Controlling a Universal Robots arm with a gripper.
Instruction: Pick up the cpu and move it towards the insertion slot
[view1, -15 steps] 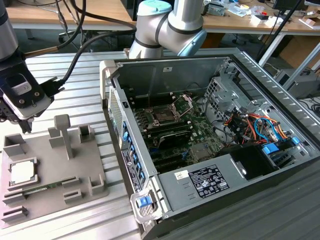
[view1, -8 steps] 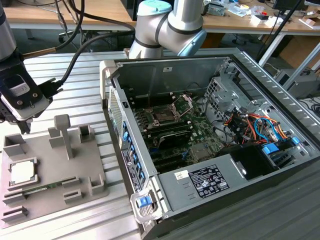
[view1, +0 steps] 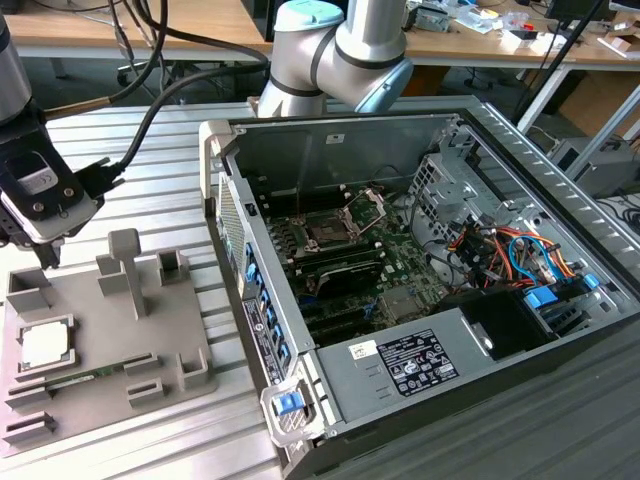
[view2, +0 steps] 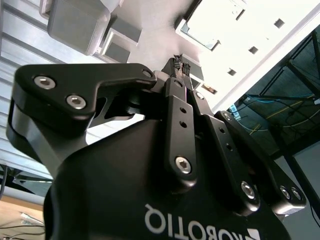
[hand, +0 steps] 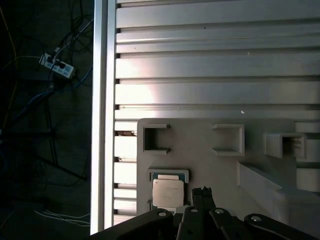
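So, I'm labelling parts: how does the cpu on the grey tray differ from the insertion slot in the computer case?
The cpu has a pale silvery top; the insertion slot is dark within a metal frame. The cpu lies on the grey tray outside the computer case; the insertion slot sits on the motherboard inside it. Both are square.

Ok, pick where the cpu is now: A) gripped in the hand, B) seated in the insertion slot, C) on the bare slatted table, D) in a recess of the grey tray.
D: the cpu lies flat in a recess of the grey tray, the hand near it shut and empty.
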